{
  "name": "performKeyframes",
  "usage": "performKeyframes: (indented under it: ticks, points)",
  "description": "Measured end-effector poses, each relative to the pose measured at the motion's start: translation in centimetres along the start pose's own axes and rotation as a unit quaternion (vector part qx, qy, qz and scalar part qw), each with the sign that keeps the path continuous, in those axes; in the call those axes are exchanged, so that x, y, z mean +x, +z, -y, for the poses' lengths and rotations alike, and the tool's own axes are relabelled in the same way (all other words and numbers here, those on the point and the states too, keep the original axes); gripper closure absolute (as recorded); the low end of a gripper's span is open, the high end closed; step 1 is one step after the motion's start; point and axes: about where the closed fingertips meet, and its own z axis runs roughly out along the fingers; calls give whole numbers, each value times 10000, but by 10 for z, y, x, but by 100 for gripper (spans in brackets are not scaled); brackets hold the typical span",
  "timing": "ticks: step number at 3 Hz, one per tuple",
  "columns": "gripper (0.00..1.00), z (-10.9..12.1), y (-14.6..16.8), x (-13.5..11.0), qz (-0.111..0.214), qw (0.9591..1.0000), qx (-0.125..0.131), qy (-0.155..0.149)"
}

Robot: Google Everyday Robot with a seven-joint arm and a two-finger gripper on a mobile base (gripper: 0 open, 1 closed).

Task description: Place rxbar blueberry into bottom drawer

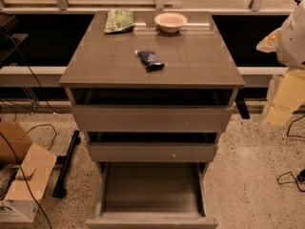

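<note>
The rxbar blueberry (pixel 150 60), a small dark navy bar, lies flat on the cabinet top (pixel 109 61), near its middle and slightly toward the front. The bottom drawer (pixel 151 187) is pulled far out and its inside is bare. My arm and gripper (pixel 282 101) hang at the right edge of the view, to the right of the cabinet and apart from it, higher than the cabinet top. The gripper holds nothing that I can see.
A green crinkly bag (pixel 119 20) and a pale bowl (pixel 170 21) sit at the back of the cabinet top. The two upper drawers (pixel 151 118) are slightly open. A cardboard box (pixel 19 175) and cables lie on the floor at left.
</note>
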Motion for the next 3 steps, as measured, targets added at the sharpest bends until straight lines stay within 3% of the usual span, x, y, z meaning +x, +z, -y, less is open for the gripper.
performKeyframes:
  ticks: [1, 2, 3]
  points:
    - [0, 0, 0, 0, 0, 10000, 0, 0]
    - [0, 9, 10, -20, 251, 9996, 93, -20]
    - [0, 30, 31, -57, 758, 9970, 167, -54]
